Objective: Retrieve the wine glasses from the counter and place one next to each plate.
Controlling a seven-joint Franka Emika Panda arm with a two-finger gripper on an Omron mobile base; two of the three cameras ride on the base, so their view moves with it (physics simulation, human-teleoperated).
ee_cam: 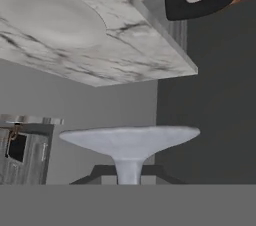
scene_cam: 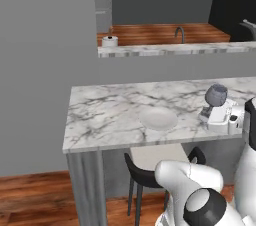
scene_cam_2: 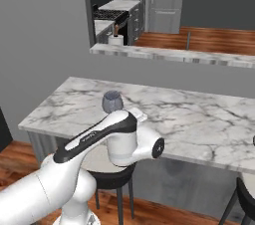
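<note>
Gripper (scene_cam: 218, 112): fingers closed on the stem of a wine glass (scene_cam: 216, 95). In the hand view the stem rises from the bottom centre and the glass's round foot (ee_cam: 131, 139) spreads wide just above it, so the grip sits on the stem close to the foot. The finger tips themselves cannot be made out in that view.

Wine glass: translucent grey-blue, rounded bowl. In the left base view the bowl stands above the white hand, roughly upright, over the right part of the marble bar top (scene_cam: 110, 112). In the right base view the same bowl (scene_cam_2: 112, 101) shows just behind the arm's forearm link, above the near half of the bar. Whether the foot touches the marble cannot be told; the hand view shows the foot apart from the bar top.

Plate (scene_cam: 158, 118): one small, pale, round plate lies flat on the bar, near the front edge, to the left of the held glass and apart from it. In the hand view it appears as a pale disc (ee_cam: 50, 17) on the marble, at upper left.

Surroundings: a black stool with a pale seat (scene_cam: 157, 157) stands under the bar's front edge below the plate. Behind the bar, a raised marble ledge (scene_cam: 175, 49) carries a white canister with a utensil in it at its left end, with a wooden floor beyond.
</note>
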